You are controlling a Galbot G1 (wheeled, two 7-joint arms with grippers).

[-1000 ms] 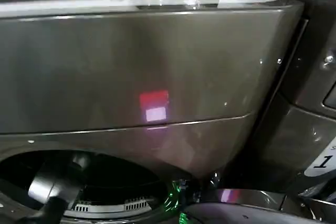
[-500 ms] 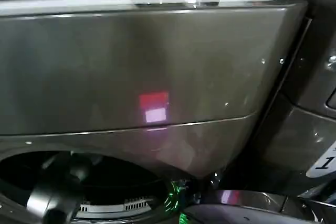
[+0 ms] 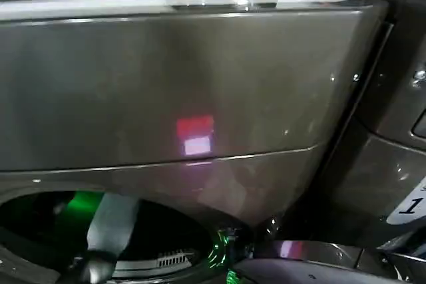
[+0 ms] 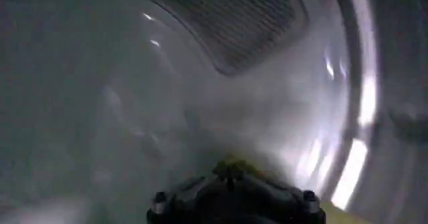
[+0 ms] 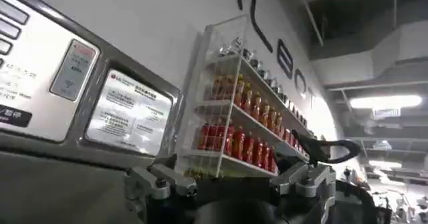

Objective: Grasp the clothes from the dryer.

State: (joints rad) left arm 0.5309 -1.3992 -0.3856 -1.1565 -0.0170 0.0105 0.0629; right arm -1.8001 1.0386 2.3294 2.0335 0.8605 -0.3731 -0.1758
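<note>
The dryer is a dark bronze-grey front with a red light, and its round port opens at the lower left. My left arm reaches in through that port. Inside the steel drum, my left gripper has its fingers together, shut on the clothes, a small yellow-green bunch at their tip. More yellow-green shows beside the gripper body. My right gripper is parked outside, facing a control panel.
A perforated vent sits in the drum's back wall. A white "1" label shows at the right edge of the head view. A grey control panel with a sticker and a clear rack of red bottles face the right wrist.
The left arm has shifted in the port: its dark joint dropped lower, a pale arm link now stands there, and a green glow shows behind it.
</note>
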